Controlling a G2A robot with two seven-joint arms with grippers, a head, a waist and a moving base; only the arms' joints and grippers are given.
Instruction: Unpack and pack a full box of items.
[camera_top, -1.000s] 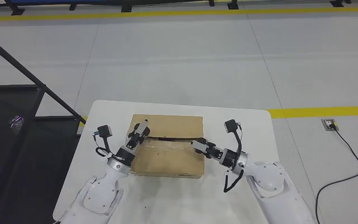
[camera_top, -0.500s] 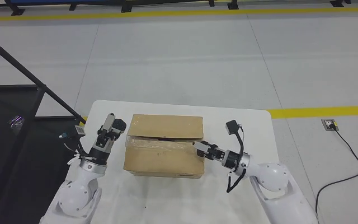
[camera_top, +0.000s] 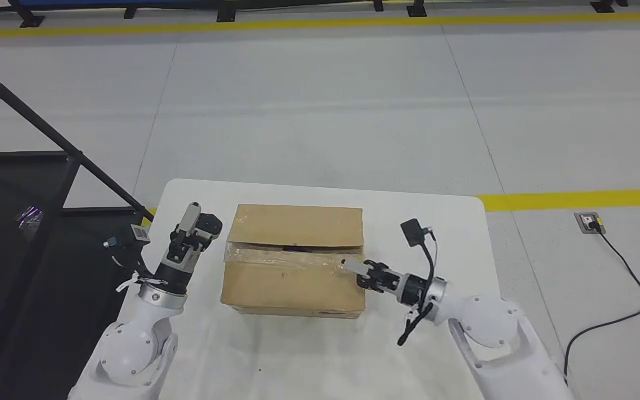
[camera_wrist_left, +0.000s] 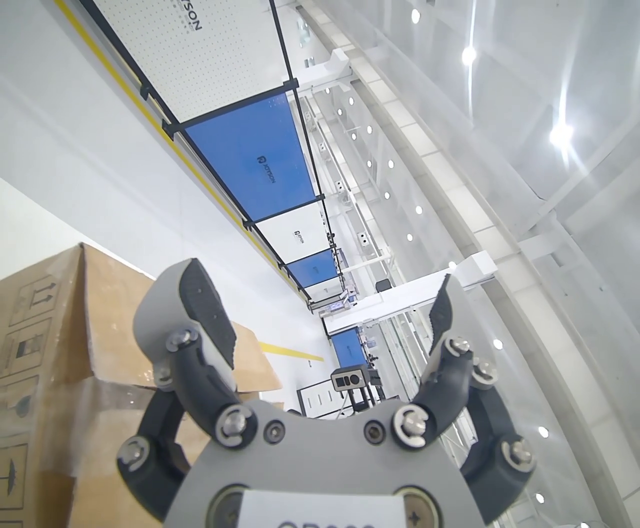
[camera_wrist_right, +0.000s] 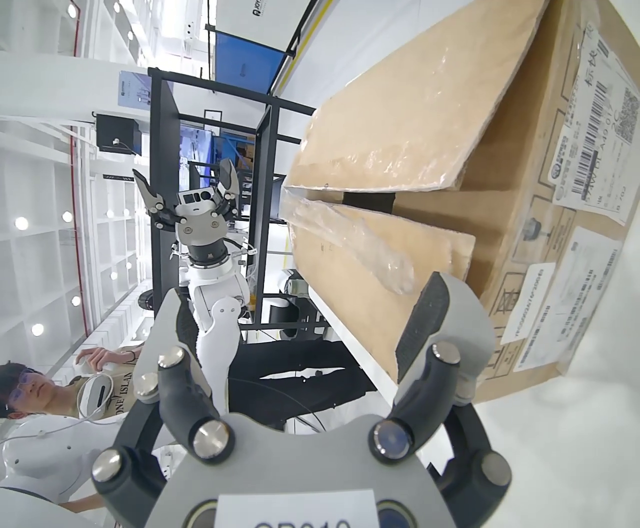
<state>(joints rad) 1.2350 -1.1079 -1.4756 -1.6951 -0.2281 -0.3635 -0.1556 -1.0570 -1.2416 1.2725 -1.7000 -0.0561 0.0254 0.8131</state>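
A brown cardboard box stands mid-table, its two top flaps nearly shut with a dark slit and torn clear tape between them. My left gripper is open and empty, held upright just off the box's left side; in its wrist view the left gripper points at the ceiling with the box beside it. My right gripper is open at the box's right end. In its wrist view the right gripper straddles the end of the near flap, one fingertip by the flap's corner.
The white table has bare surface around the box, widest on the right. A black frame and dark netting stand off the table's left edge. Labels cover the box's right side.
My left gripper has pulled off the box's top left corner and out to the left of the box. My right gripper has edged slightly along the box's right end toward the front.
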